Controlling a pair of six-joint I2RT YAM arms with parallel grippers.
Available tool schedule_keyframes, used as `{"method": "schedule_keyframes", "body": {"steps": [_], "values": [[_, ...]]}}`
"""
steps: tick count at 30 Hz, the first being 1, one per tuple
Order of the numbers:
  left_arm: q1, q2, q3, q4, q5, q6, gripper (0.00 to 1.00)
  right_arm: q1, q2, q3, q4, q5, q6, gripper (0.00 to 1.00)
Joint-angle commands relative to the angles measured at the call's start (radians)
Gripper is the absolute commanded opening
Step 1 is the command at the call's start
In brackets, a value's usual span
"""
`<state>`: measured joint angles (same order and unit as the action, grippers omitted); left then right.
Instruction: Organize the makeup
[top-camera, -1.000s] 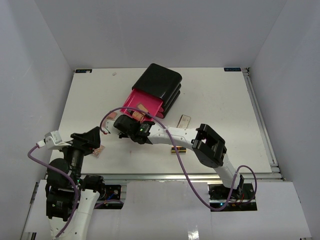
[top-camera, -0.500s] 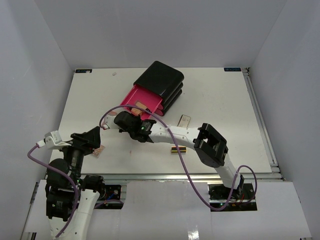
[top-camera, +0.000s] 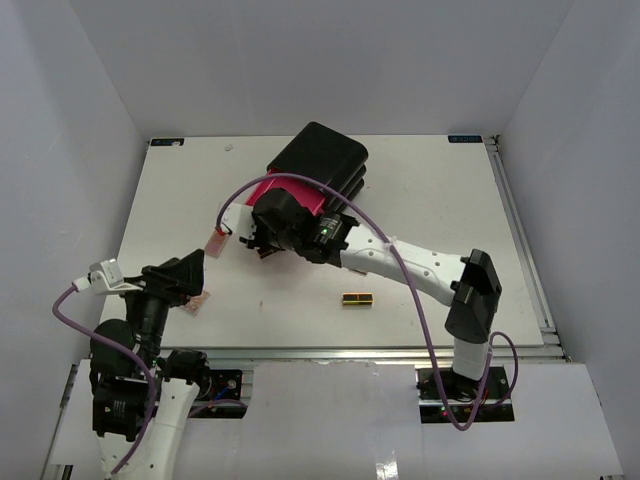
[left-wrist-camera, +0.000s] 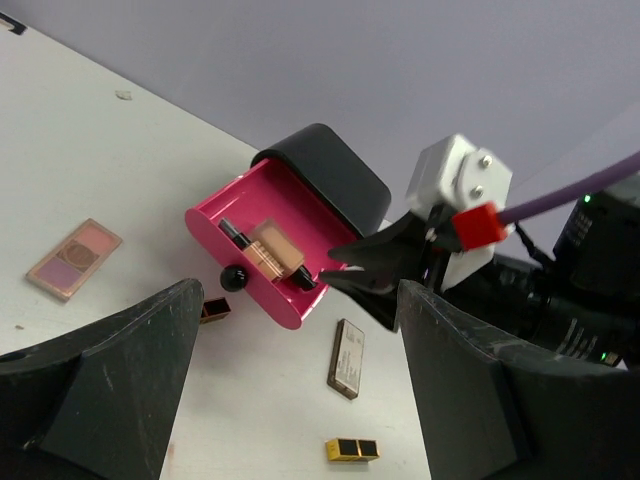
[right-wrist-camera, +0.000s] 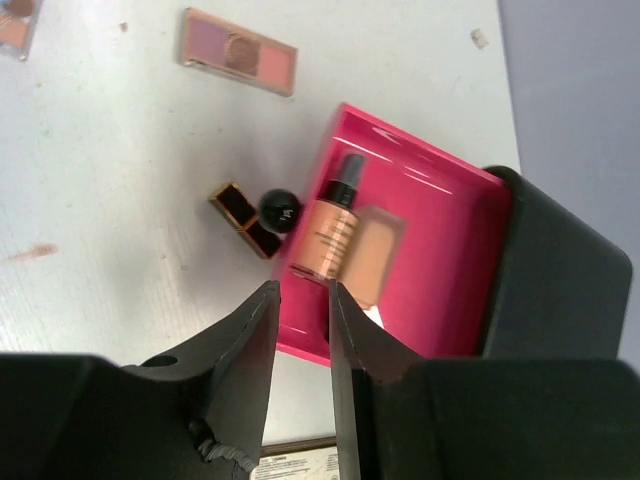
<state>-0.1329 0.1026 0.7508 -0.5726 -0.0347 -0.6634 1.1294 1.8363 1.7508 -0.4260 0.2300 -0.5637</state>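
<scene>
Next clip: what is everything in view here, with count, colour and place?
table: 1, white, under everything
black box: 1, black, far middle of table
pink drawer: 1, pink with black knob, pulled out of the box
tan bottle: 1, tan with black cap, lying in the drawer
tan flat piece: 1, tan, in the drawer beside the bottle
lipstick tubes: 2, black and gold; one by the drawer knob, the other nearer the arms
pink palette: 1, pink and mauve, left of the drawer
small pinkish piece: 1, by the left gripper
beige palette: 1, beige, between drawer and nearer lipstick
left gripper: 1, black, open, empty
right gripper: 1, black, over the drawer, jaws slightly apart, empty
</scene>
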Motion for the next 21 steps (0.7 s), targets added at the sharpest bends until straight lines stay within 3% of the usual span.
{"method": "schedule_keyframes", "body": {"steps": [1, 3, 5, 6, 9, 15, 21], "values": [[-0.002, 0.111, -0.045, 0.093, 0.16, -0.046, 0.9, -0.145, -0.065, -0.003, -0.025, -0.107, 0.067, 0.33], [-0.002, 0.208, -0.074, 0.111, 0.212, -0.064, 0.9, -0.22, -0.074, 0.018, -0.028, -0.157, 0.086, 0.36], [-0.002, 0.32, -0.104, 0.13, 0.289, -0.08, 0.9, -0.294, -0.074, 0.037, -0.034, -0.212, 0.1, 0.47], [-0.002, 0.347, -0.117, 0.161, 0.308, -0.089, 0.9, -0.311, -0.072, 0.047, -0.036, -0.22, 0.093, 0.58], [-0.002, 0.413, -0.173, 0.231, 0.357, -0.112, 0.9, -0.356, -0.061, 0.044, -0.022, -0.223, 0.056, 0.74], [-0.002, 0.454, -0.258, 0.3, 0.37, -0.139, 0.9, -0.452, -0.002, 0.099, -0.014, -0.353, 0.083, 0.84], [-0.002, 0.501, -0.368, 0.465, 0.449, -0.145, 0.9, -0.462, 0.063, 0.144, -0.015, -0.388, 0.099, 0.88]]}}
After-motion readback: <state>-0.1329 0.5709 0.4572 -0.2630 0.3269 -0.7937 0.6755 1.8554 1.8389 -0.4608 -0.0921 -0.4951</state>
